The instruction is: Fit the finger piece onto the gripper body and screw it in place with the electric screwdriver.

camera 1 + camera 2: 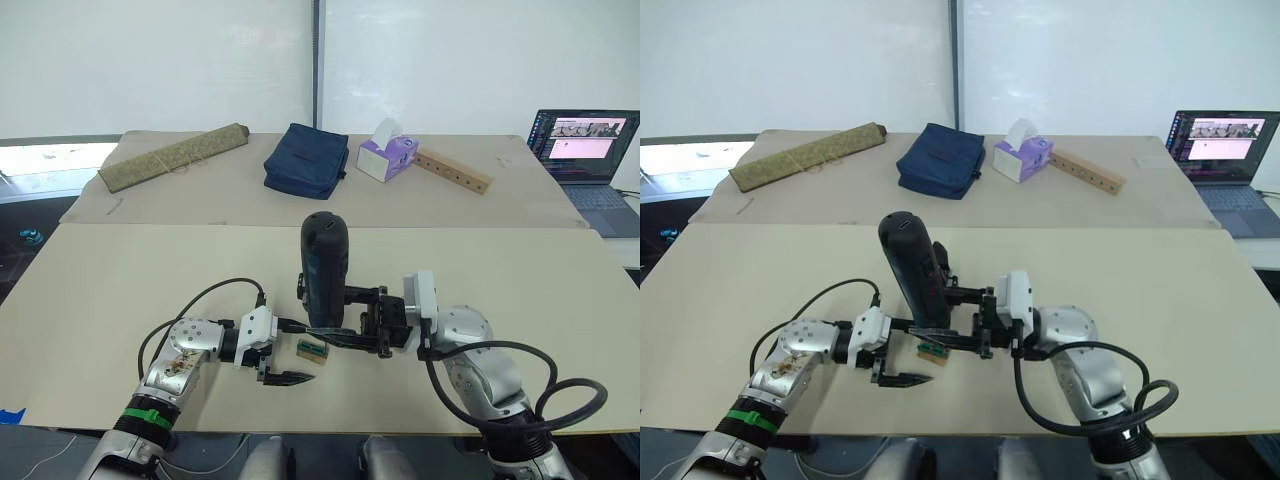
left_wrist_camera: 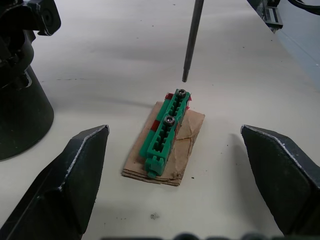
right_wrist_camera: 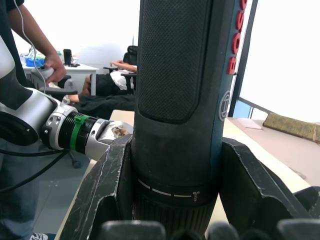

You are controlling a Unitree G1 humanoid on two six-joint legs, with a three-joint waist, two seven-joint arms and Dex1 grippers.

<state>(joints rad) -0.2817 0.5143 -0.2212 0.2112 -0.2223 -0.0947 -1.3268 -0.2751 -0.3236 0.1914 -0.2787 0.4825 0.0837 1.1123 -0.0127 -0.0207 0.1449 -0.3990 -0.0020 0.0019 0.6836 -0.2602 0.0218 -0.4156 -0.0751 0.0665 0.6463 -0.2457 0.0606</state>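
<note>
the electric screwdriver [image 1: 325, 268] is standing upright near the front middle of the near table [image 1: 120, 290], rounded end up, and we are seeing the right gripper [image 1: 352, 318] clamped round its lower body, one black finger on each side of the barrel in the right wrist view. its thin metal bit [image 2: 192, 40] is hanging just above the far screw of a small green block [image 2: 165, 131] that is lying on a tan card; we cannot tell if the tip is touching the screw. two screw heads are sitting in the green block.

the left gripper [image 1: 282, 352] is sitting at about 8 o'clock from the screwdriver, low over the table, fingers [image 2: 75, 175] spread wide with the green block between them and touching neither. at 10 o'clock from the block in the left wrist view we are seeing a round dark base, which looks like the gripper body [image 2: 20, 107], standing on the table well clear of the block. we cannot make out the finger piece as a separate part.

on the far table, from 10 to 2 o'clock, a rolled olive mat [image 1: 175, 156], a navy pouch [image 1: 305, 160], a purple tissue box [image 1: 385, 155] and a wooden bar with holes [image 1: 455, 171] are lying. a laptop [image 1: 585, 150] is open at 2 o'clock. a person's hand [image 3: 55, 67] is showing in the right wrist view.
</note>
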